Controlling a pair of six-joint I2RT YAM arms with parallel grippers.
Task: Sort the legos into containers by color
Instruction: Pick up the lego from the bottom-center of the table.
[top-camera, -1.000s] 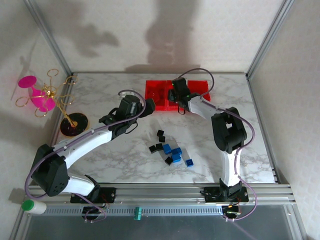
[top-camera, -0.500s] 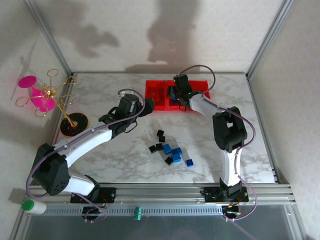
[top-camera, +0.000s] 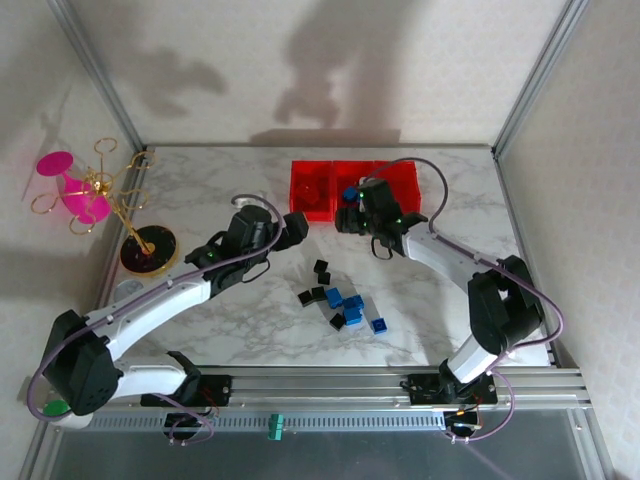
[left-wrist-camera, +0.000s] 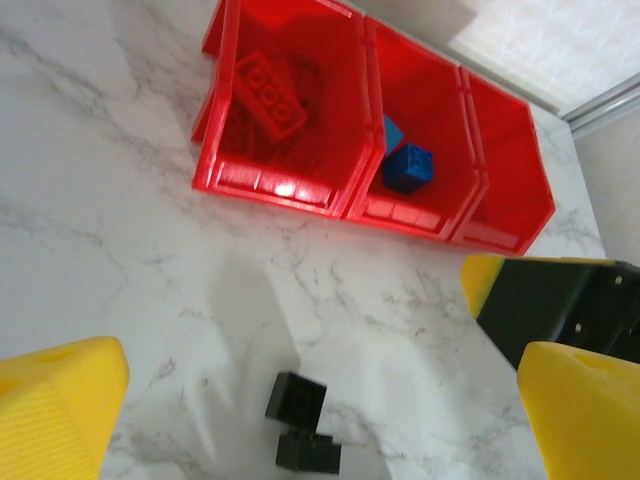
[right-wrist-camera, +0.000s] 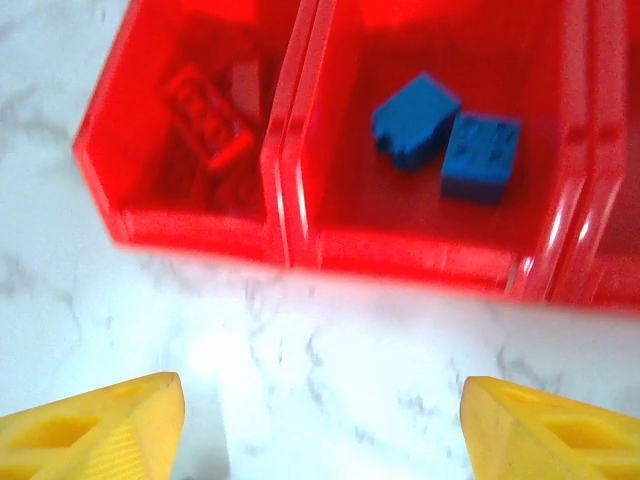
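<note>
Marble worktop (top-camera: 220, 185): loose legos (top-camera: 342, 305) lie on near side of containers (top-camera: 300, 211). Left hand (left-wrist-camera: 320, 405), wide open and empty, looks nearer black pair (left-wrist-camera: 298, 400). Right hand (right-wrist-camera: 320, 430), open and empty, faces middle bin (right-wrist-camera: 400, 258) holding blue bricks (right-wrist-camera: 445, 135).

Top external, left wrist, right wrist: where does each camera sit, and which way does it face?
Top external: above and behind the arm bases, looking down on the marble table; both arms, left gripper and right gripper show.
Left wrist: on the left arm, facing forward and down at the red bins; yellow left fingers at bottom corners, right gripper at right.
Right wrist: facing down at the bins' front edge; yellow right fingers at bottom corners.
Shared: both wrist views show two blue bricks in the middle bin.
</note>
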